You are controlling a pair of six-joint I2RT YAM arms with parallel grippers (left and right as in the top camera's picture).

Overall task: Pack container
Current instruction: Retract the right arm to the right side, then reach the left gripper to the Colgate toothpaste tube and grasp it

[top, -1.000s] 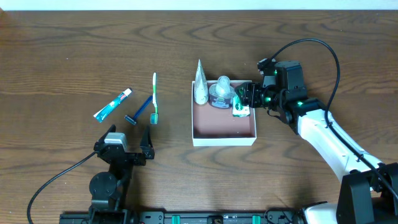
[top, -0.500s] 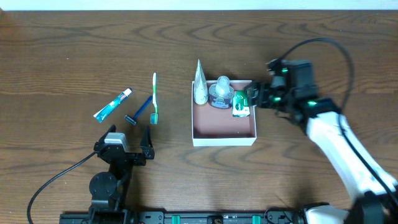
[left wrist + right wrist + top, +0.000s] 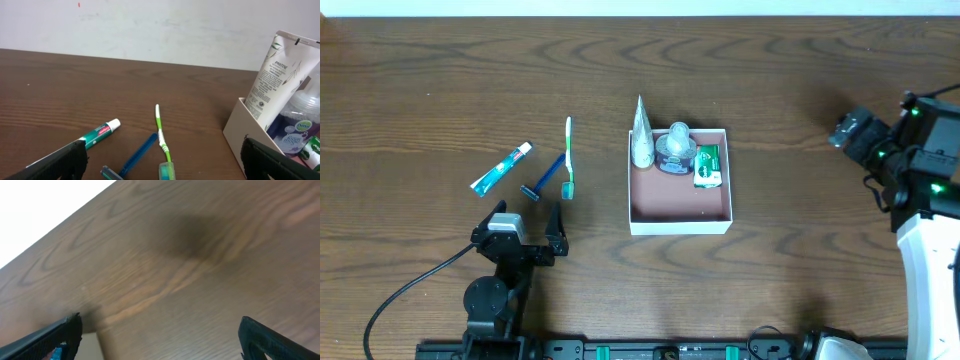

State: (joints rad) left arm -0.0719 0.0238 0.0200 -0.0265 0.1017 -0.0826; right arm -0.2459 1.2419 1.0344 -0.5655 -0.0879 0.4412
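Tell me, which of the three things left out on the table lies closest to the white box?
The green toothbrush; the blue razor and the toothpaste tube lie farther left of the container.

Dark wood-grain table against a plain white wall.
The table (image 3: 800, 60) is brown with pronounced wavy grain and a matte finish, evenly lit; the right wrist view shows one soft dark shadow on it. Behind its far edge rises a white wall (image 3: 150, 25), faintly smudged, with one small red mark near the top.

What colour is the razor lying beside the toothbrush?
The razor is blue; the left wrist view shows it best.
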